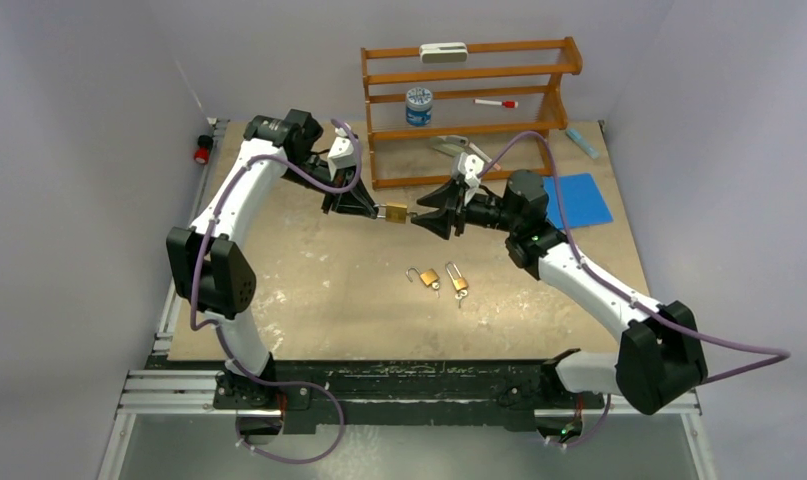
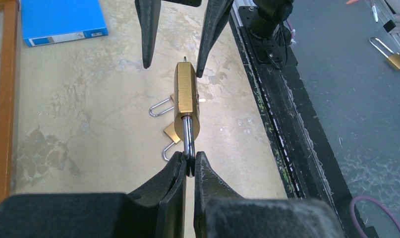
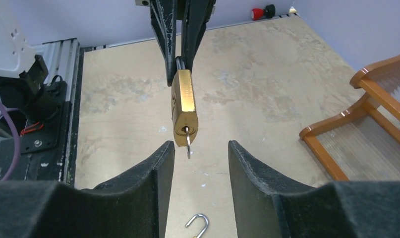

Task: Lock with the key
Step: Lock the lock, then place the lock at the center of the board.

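Note:
A brass padlock (image 1: 395, 212) hangs in the air between my two grippers above the table middle. My left gripper (image 2: 190, 161) is shut on its steel shackle (image 2: 188, 139); the brass body (image 2: 186, 96) points away from it. A small key (image 3: 188, 143) sticks out of the keyhole in the padlock's bottom face (image 3: 186, 128). My right gripper (image 3: 200, 146) is open, its fingers either side of the key without touching it. In the top view the right gripper (image 1: 426, 216) sits just right of the padlock and the left gripper (image 1: 373, 210) just left.
Two more brass padlocks (image 1: 430, 277) (image 1: 458, 282), one open and one shut, lie on the table nearer the front. A wooden rack (image 1: 469, 105) stands at the back, with a blue tin (image 1: 418, 105) and a marker (image 1: 496, 103). A blue folder (image 1: 579, 200) lies at the right.

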Motion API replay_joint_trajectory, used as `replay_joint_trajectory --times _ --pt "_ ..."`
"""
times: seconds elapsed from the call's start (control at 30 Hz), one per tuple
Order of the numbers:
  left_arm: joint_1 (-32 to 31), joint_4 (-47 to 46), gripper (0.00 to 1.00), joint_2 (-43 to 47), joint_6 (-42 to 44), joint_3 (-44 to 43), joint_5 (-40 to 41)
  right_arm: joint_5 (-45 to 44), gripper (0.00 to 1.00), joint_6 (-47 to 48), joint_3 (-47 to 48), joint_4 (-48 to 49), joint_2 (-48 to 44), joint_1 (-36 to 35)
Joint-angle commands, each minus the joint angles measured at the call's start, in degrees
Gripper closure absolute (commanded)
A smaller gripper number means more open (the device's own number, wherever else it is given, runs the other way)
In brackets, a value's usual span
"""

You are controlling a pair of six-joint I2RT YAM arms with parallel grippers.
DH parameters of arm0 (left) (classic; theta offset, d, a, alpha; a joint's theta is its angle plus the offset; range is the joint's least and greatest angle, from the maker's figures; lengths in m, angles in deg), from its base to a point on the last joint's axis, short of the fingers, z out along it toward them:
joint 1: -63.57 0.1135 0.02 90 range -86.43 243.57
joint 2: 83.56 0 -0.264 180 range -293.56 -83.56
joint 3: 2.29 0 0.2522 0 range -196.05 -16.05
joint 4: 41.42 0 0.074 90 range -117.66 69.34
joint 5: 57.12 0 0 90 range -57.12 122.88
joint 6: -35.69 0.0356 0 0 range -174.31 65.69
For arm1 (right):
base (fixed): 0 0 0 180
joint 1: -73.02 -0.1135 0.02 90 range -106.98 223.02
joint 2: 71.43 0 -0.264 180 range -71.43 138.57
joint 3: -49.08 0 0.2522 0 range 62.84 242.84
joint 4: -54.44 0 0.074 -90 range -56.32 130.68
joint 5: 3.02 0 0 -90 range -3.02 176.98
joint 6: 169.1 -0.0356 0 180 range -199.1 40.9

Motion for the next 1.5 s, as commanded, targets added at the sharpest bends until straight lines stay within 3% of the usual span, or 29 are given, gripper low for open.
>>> replay_joint_trajectory --times 0.0,0.13,0.27,0.4,0.6,0.9,1.03,1.3,1.4,1.43,1.47 --pt "0.0 0.6 1.0 3.3 1.2 -0.4 -3.9 3.8 0.56 0.5 3.1 1.4 0.2 -0.1" --pt "0.0 0.6 1.0 3.1 1.2 -0.3 -3.8 5.1 0.6 -0.3 3.7 2.4 1.1 -0.2" --pt "0.0 0.6 1.0 3.1 1.1 -0.4 -3.8 6.1 0.71 -0.4 4.6 3.1 2.2 -0.2" --pt "0.0 0.6 1.0 2.8 1.0 -0.4 -3.8 6.5 1.0 -0.5 5.2 2.9 2.9 -0.2" --pt "0.0 0.6 1.0 0.8 -1.2 -4.0 -3.9 4.1 1.0 -3.9 0.8 5.8 -0.4 1.1" --pt "0.2 0.9 1.0 -4.4 -8.4 -17.5 -3.7 -5.9 1.0 -15.3 -15.9 28.9 -10.7 9.2" --pt "1.0 1.0 1.0 -7.1 -11.8 -22.5 -3.5 -10.2 1.0 -14.2 -17.5 26.3 -12.7 9.7" --pt "1.6 -1.5 1.0 -23.4 -32.4 -45.5 -3.2 -9.2 1.0 -15.0 -16.8 26.4 -10.0 9.8" --pt "1.4 -16.3 1.0 -26.1 -51.0 -45.1 1.8 -9.2 1.0 -15.2 -16.3 26.5 -9.2 9.8" --pt "0.7 -26.8 1.0 -24.9 -61.2 -41.9 7.7 -9.2 1.0 -15.2 -16.1 26.5 -8.9 9.8" --pt "-0.6 -42.9 1.0 -20.9 -77.1 -32.9 25.3 -9.3 1.0 -15.2 -15.9 26.5 -8.7 9.8"
